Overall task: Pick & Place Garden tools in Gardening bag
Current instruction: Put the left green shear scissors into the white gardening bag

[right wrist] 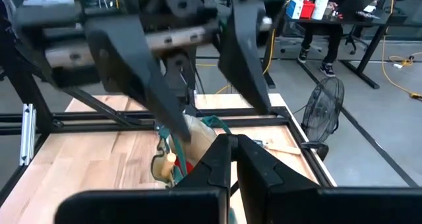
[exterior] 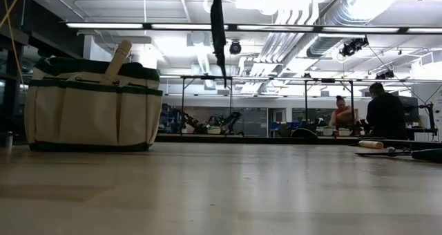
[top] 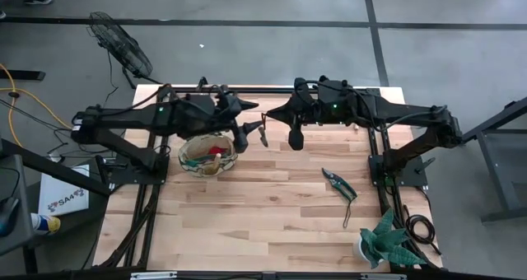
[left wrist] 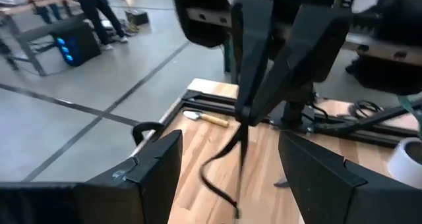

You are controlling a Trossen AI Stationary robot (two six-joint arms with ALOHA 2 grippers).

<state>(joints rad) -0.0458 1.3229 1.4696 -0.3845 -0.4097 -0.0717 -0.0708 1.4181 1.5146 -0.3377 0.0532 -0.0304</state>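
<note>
The beige gardening bag (top: 207, 155) with green trim stands on the table's left half. It holds a wooden-handled tool (exterior: 117, 61) and a red item (right wrist: 186, 166). My right gripper (left wrist: 247, 113) is shut on a thin dark strap (left wrist: 221, 168) above the table's middle, just right of the bag. My left gripper (left wrist: 229, 145) is open, facing it, with its fingers on either side of the strap and not touching it. Green-handled shears (top: 339, 185) lie on the table at the right. A wooden-handled trowel (left wrist: 206, 118) lies near the far edge. My right gripper pinches the upper end of the dark strap (left wrist: 242, 128) between its two fingertips, which slant down toward the table's left. The strap hangs slack below the tips in a loop, clear of the table. What it is fastened to I cannot tell.
A white pot with a green spiky plant (top: 385, 240) stands at the near right corner. A black fan (top: 123, 49) stands on the floor beyond the far left corner. People sit at desks (exterior: 376, 114) in the room behind. Bare wood lies along the table's near half (top: 263, 222).
</note>
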